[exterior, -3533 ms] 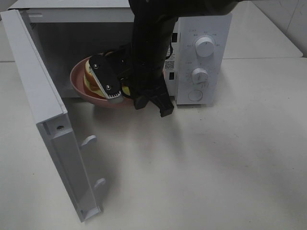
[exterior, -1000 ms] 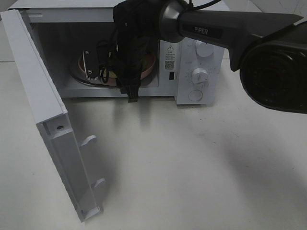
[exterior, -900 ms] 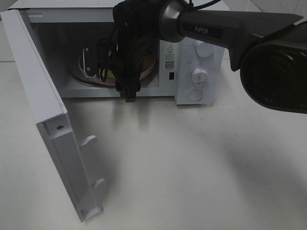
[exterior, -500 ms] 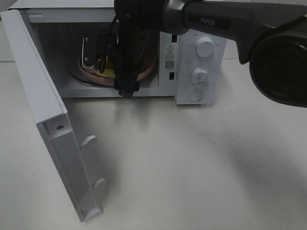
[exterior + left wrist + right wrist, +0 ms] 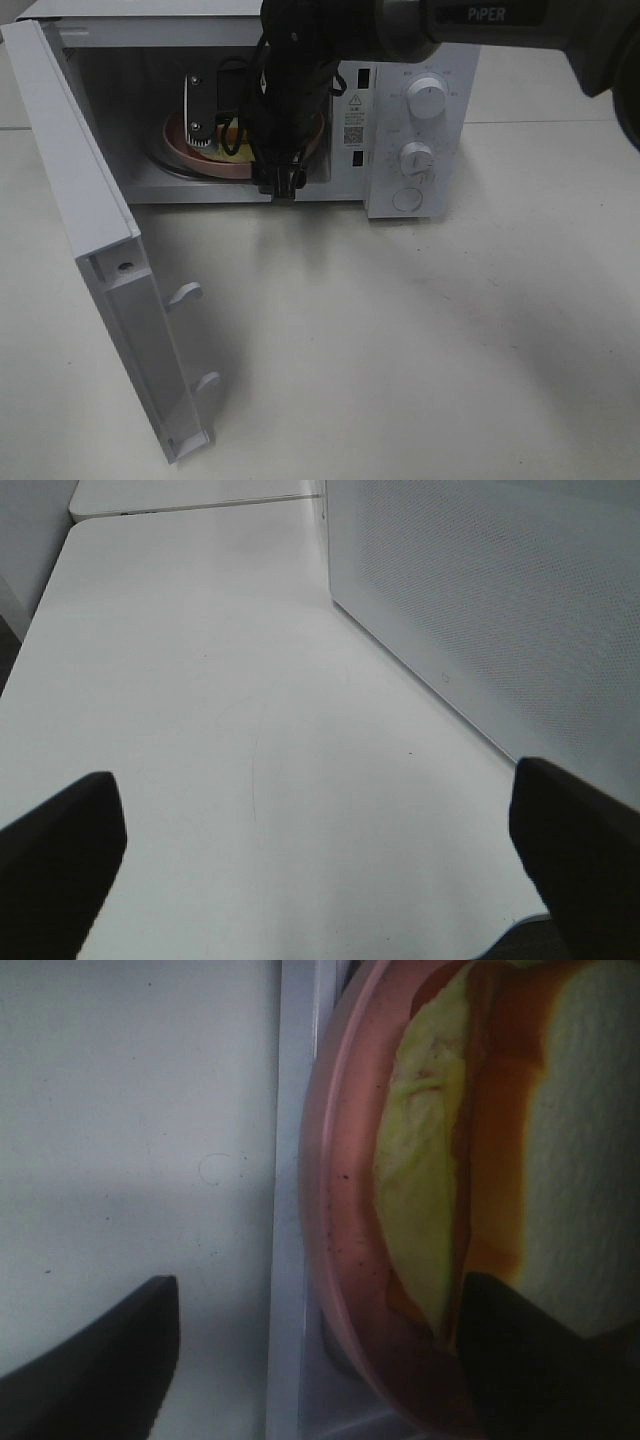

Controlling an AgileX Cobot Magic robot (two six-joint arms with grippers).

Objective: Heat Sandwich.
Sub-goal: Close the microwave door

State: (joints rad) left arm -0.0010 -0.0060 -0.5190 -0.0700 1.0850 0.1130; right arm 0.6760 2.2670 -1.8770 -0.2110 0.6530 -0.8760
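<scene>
The sandwich point(image 5: 560, 1140), white bread with a yellow-green filling point(image 5: 420, 1160), lies on the round pink plate point(image 5: 340, 1210) inside the open microwave point(image 5: 420, 120). In the exterior view only a yellow bit of the sandwich point(image 5: 235, 151) shows behind the arm, on the plate point(image 5: 176, 135). My right gripper point(image 5: 240, 165) reaches into the cavity from above. Its jaws stand open, astride the plate's near rim without gripping it. In the right wrist view the gripper point(image 5: 315, 1360) shows two dark fingertips far apart. My left gripper point(image 5: 320, 880) is open over bare table and holds nothing.
The microwave door point(image 5: 90, 220) swings out to the left toward the front of the table. The dials point(image 5: 428, 100) are on the microwave's right panel. A perforated white wall point(image 5: 500, 610) stands beside the left gripper. White table point(image 5: 420, 340) spreads in front.
The right gripper's jaws have widened and let go of the plate's rim. The right arm has risen and drawn back slightly. The plate stays in the microwave.
</scene>
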